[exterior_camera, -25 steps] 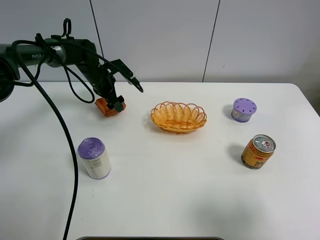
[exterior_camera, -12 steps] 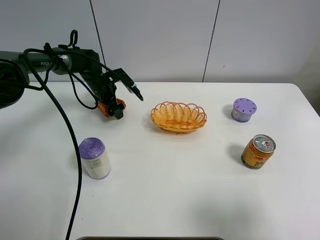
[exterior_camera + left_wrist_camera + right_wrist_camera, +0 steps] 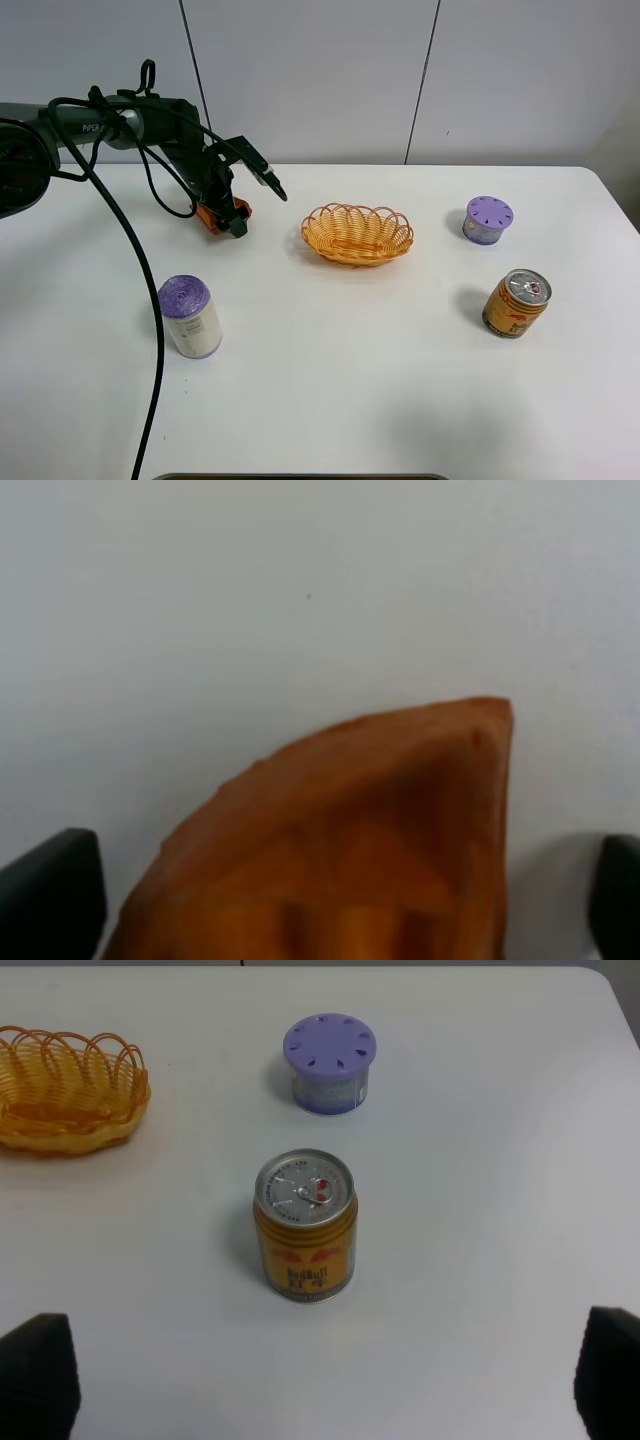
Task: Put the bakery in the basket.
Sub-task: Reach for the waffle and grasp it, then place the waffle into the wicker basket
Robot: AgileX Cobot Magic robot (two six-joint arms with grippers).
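Exterior high view: left gripper [image 3: 230, 210] down around the bakery [image 3: 206, 216], fingers [image 3: 50, 895] apart, not squeezing. Bakery on the table [image 3: 330, 360], left of the basket [image 3: 357, 233], not inside. Right gripper [image 3: 325, 1372] wide open too.

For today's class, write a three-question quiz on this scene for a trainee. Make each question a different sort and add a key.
1. True or false: the pastry lies outside the basket.
2. What stands nearest the can? A. basket B. purple-lidded jar C. white roll
3. Fill in: the left gripper straddles the ____.
Key: 1 true; 2 B; 3 pastry.
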